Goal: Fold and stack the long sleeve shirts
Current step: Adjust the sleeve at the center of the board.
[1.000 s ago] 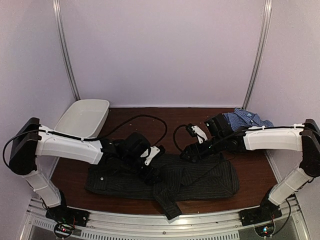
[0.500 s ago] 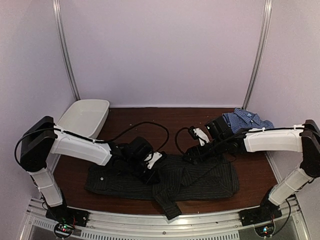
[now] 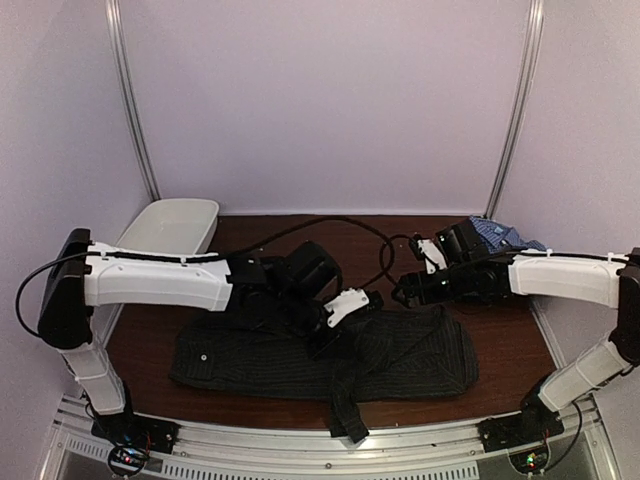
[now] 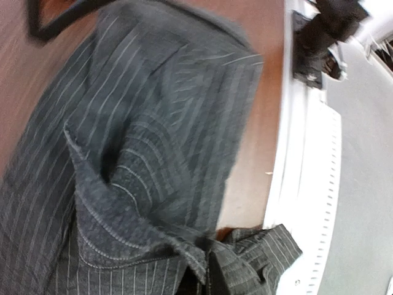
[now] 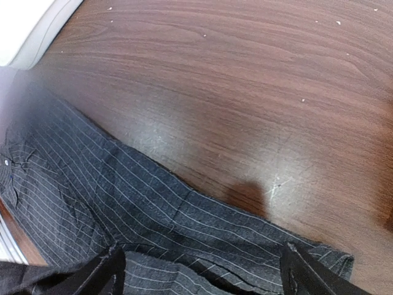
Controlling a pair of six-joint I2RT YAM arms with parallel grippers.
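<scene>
Left hand [image 3: 338,315] has swung in toward mid-tabletop [image 3: 520,335] over the last second, and I see it clamped on a fold of the black pinstripe shirt [image 3: 420,355]. Shirt lies near the front edge, long axis left-right, one sleeve [image 3: 345,410] trailing toward the arm bases. Right hand [image 5: 206,279] is spread wide over its far edge, holding nothing. Blue check shirt [image 3: 495,235] is bunched in the right rear corner.

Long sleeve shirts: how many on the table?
2. Black pinstriped cloth shirt spread near centre; blue-and-white checked cloth shirt bunched far right, partly behind right arm.
</scene>
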